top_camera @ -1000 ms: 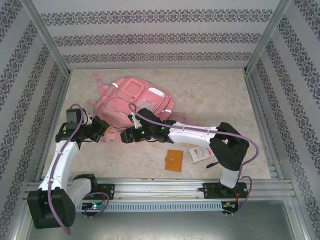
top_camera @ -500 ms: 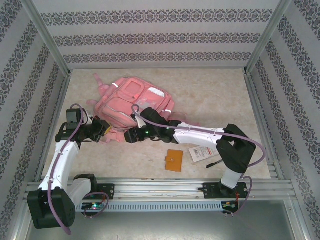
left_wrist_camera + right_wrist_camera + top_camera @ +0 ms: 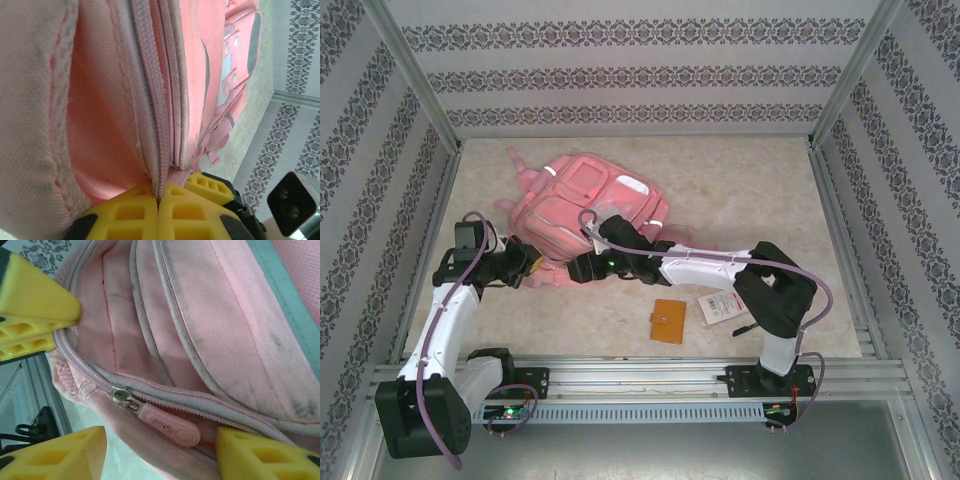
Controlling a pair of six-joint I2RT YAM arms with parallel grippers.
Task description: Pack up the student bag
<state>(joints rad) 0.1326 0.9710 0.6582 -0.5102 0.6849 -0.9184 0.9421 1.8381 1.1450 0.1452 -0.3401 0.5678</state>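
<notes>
Bag (image 3: pixel 585 195) zip appears shut: left gripper (image 3: pixel 157 200) clamps its seam; right gripper (image 3: pixel 160 445), jaws apart, straddles the pull (image 3: pixel 165 422). Wallet (image 3: pixel 669 321) and card (image 3: pixel 720 305), to the right of right gripper, lie unpacked.

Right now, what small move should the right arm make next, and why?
Probably close the right fingers on the zip pull. They stand open with the pull lying in the gap between them, untouched, while the left fingers are shut on the zip seam of the bag, which should brace it for the pull.
</notes>
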